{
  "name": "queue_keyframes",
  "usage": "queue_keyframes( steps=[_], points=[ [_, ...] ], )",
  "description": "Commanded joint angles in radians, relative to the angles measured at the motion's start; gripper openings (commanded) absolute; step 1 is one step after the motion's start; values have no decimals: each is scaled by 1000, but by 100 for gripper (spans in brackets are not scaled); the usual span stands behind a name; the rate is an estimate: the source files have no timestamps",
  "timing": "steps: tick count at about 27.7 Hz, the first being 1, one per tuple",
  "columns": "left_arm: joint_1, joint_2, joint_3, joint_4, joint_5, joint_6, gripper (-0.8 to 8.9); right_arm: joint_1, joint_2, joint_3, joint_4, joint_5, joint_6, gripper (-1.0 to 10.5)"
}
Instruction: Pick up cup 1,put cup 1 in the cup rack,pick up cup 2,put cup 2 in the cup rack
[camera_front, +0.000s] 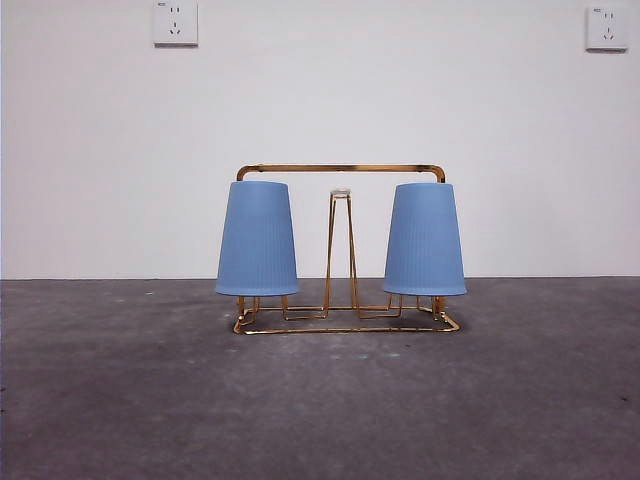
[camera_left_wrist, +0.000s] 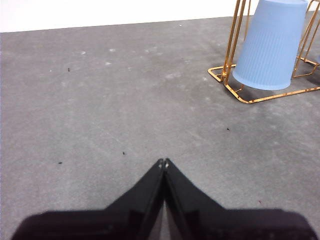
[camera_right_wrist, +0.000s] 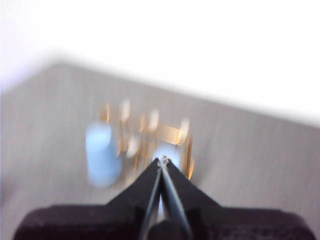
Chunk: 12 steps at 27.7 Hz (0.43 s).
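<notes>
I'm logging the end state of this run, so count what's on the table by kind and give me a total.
Blue cups, upside down on the rack: 2, one and the other
Gold wire cup rack: 1
Total: 3

A grey, mottled surface (camera_front: 120, 400) fills the lower frame, flecked with small dark specks and pale scuffs. Behind the surface rises a plain white wall (camera_front: 100, 150). High above the surface, one white socket (camera_front: 175, 22) sits left, another socket (camera_front: 607, 27) far right.
</notes>
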Motion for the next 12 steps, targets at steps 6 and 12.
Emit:
queue_keyframes(
  steps=[6,12],
  points=[
    [2,0,-9,4,3,-10,-3,-240,-344,-551,430,11,7,3],
    [2,5,-9,4,3,-10,-3,-245,-510,-906,610,11,8,3]
  ],
)
